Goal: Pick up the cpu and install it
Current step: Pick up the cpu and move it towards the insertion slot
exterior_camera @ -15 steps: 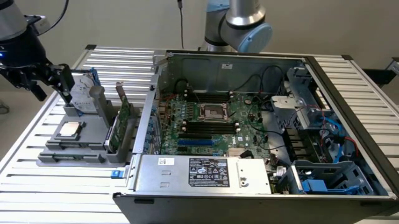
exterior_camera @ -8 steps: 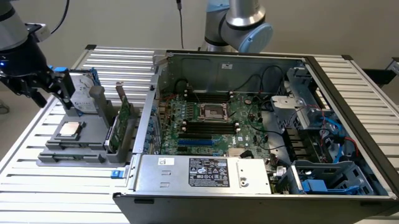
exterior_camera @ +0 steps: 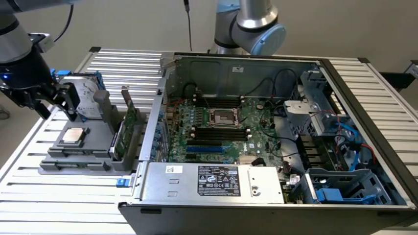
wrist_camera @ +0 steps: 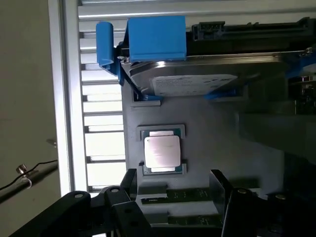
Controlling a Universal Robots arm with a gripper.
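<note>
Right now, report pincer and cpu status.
Pincer open, empty, above grey tray. Cpu lying flat in tray, untouched. Hard drive close beside pincer.

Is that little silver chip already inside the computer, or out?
Out. The cpu lies flat on the grey tray beside the computer case, not in the motherboard socket.

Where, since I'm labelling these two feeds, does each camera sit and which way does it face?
Exterior view: off the arm, high, looking down on the case and the tray; the gripper shows at the exterior view's left.
Wrist view: on the wrist, looking down between the open gripper's fingers at the cpu on the tray.
Shared: gripper, cpu, tray, hard drive.
</note>
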